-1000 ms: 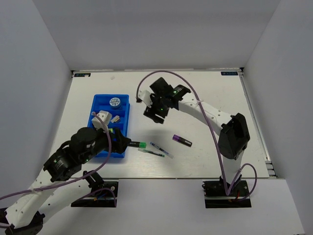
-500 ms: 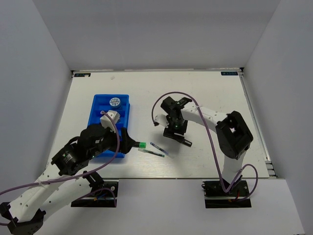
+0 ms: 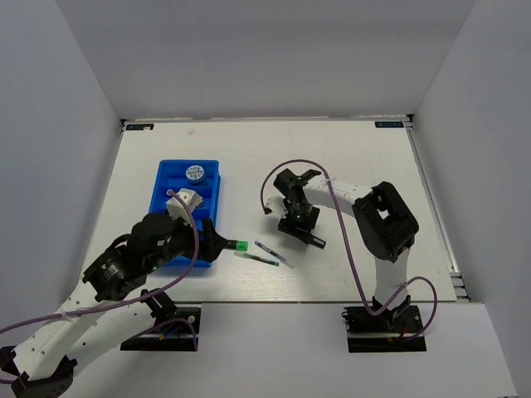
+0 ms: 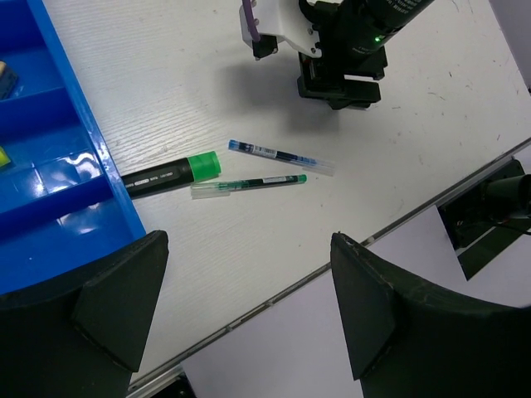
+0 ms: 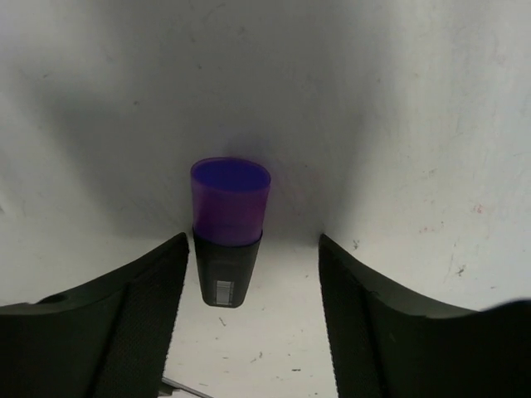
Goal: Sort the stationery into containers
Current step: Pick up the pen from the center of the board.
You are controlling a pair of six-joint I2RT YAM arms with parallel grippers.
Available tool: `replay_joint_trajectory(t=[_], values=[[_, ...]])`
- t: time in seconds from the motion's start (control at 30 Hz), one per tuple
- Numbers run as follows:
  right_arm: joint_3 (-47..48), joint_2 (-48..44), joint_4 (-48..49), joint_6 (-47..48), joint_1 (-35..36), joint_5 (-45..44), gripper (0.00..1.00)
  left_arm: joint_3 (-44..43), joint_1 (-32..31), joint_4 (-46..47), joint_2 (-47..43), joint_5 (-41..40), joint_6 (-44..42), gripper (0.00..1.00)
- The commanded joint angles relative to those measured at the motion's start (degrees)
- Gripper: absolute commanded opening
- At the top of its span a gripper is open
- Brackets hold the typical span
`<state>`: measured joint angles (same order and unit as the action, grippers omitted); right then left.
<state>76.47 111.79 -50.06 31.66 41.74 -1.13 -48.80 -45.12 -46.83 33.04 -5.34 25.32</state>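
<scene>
A purple-ended black marker [image 5: 228,224] lies on the table between my right gripper's [image 5: 249,332] open fingers, touching neither. From above, the right gripper [image 3: 299,222] covers most of that marker [image 3: 314,240]. A green-ended marker [image 3: 232,245] lies by the blue tray's [image 3: 168,184] near right corner, with two thin pens [image 3: 274,253] to its right. My left gripper [image 3: 209,243] hovers open and empty over that corner. The left wrist view shows the green marker [image 4: 170,172], both pens [image 4: 278,155] and the tray [image 4: 50,191]. The patterned roll [image 3: 194,173] sits in the tray's far end.
The table's near edge [image 4: 274,298] runs just below the left gripper. The right arm's purple cable [image 3: 332,178] loops above the table. White walls enclose the table on three sides.
My right gripper has come down from beside the tray's far right and now straddles the purple marker. My left arm has shifted slightly; the green marker and pens have not moved.
</scene>
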Motion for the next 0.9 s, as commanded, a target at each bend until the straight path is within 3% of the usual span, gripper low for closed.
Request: replay_joint_trajectory(t=[0.0,0.17,0.3,0.4,0.6,0.73,0.87], values=[[-1.8,0.6,3.4,-3.2,0.0,0.2,0.65,-0.1,0.0,-0.8,-0.8,-0.5,-0.3,0.89],[-4.7,1.6,4.9,-5.9,0.0,0.6,0.47,-0.3,0.0,-1.4,-1.3,-1.2,-0.4,0.89],[-6.8,2.6,4.2,-7.0,0.1,4.9,0.14,-0.7,-0.1,-2.1,-1.7,-1.2,-0.4,0.89],[-7.1,2.6,3.8,-7.3,0.2,5.5,0.02,-0.9,-0.1,-2.0,-1.7,-1.4,-0.5,0.89],[2.1,-1.0,-2.5,-3.3,0.3,12.0,0.0,-2.3,-0.1,-2.1,-1.5,-1.2,-1.1,0.89],[23.4,1.3,-10.6,0.6,1.3,21.8,0.0,-3.5,-0.1,-1.1,-1.3,-1.2,-1.7,0.89],[43.6,9.7,-16.0,2.8,3.4,29.9,0.0,-4.6,-0.1,0.6,-0.6,0.5,-1.9,0.89]])
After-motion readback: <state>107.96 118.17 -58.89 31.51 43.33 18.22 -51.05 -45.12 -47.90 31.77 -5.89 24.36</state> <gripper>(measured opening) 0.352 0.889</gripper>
